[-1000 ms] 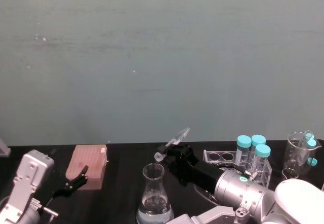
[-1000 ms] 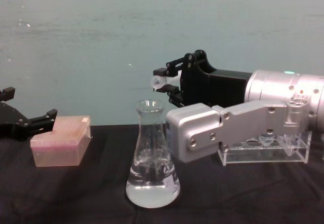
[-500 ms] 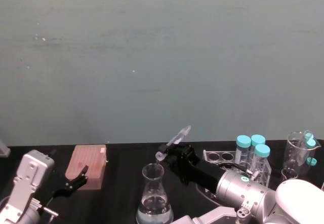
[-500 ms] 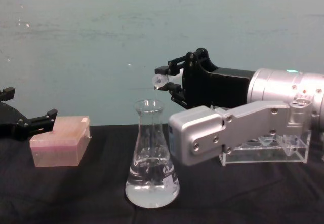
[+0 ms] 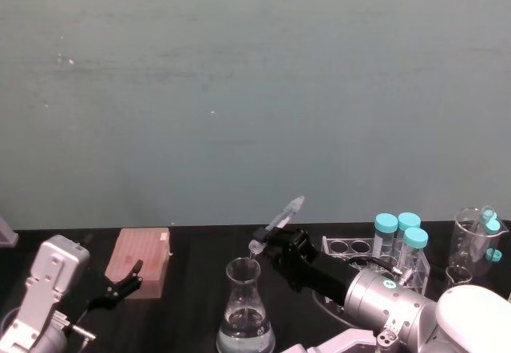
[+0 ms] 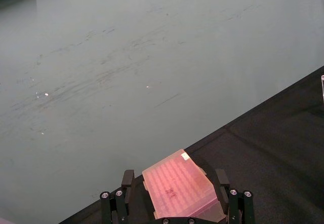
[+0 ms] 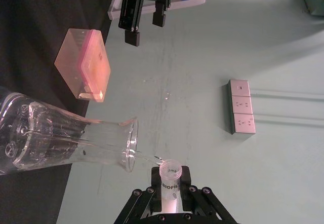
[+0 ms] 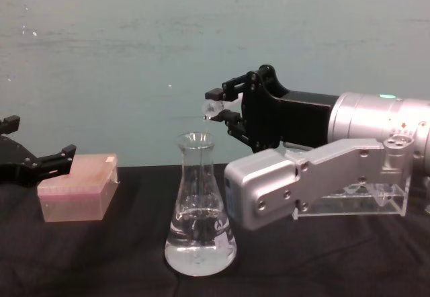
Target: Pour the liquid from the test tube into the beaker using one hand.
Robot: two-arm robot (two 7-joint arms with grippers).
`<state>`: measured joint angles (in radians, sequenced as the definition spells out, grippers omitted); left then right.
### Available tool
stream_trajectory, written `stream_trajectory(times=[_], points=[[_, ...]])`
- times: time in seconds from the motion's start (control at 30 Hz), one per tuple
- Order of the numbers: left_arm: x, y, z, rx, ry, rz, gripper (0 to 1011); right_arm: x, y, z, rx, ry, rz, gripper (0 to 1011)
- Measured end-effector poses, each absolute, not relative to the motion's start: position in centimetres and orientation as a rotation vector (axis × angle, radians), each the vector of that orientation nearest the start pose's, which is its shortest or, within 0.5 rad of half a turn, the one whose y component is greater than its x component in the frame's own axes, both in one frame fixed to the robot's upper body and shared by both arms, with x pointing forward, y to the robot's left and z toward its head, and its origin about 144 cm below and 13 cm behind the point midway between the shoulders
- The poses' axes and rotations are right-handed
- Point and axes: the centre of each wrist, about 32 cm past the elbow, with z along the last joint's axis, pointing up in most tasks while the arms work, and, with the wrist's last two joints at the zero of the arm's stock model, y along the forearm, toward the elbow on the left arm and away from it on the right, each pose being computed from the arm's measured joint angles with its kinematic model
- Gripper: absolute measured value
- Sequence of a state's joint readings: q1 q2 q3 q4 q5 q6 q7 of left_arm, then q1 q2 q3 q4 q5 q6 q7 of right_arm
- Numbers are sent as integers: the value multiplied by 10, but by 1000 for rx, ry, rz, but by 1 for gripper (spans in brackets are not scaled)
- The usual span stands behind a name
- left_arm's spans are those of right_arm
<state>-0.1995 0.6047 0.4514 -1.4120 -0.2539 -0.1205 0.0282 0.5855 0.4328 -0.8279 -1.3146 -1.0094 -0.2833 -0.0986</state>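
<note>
While above beaker (image 7: 66, 143), test tube (image 7: 170, 181), liquid thread (image 7: 147, 156).

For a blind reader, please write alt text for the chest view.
The right gripper holds the test tube tipped above the mouth of the beaker, which stands on a table, clear liquid in its base. The open left gripper is near a pink box.

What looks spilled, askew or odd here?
Nothing stands out: the right gripper tips the slim clear plastic test tube over the upright clear glass conical flask; no spill on the black tabletop; left gripper parked.
</note>
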Motion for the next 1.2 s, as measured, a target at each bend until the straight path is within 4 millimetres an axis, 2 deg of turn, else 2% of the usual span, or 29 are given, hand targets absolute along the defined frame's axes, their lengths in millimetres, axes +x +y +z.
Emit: stream_trajectory(times=[0.9, 1.2], points=[[489, 310, 1140, 304, -285, 1248, 1000, 552, -171, 1188, -607, -1619, -508, 209], [489, 310, 1140, 304, -285, 1248, 1000, 552, -171, 1195, -508, -1447, -541, 209]])
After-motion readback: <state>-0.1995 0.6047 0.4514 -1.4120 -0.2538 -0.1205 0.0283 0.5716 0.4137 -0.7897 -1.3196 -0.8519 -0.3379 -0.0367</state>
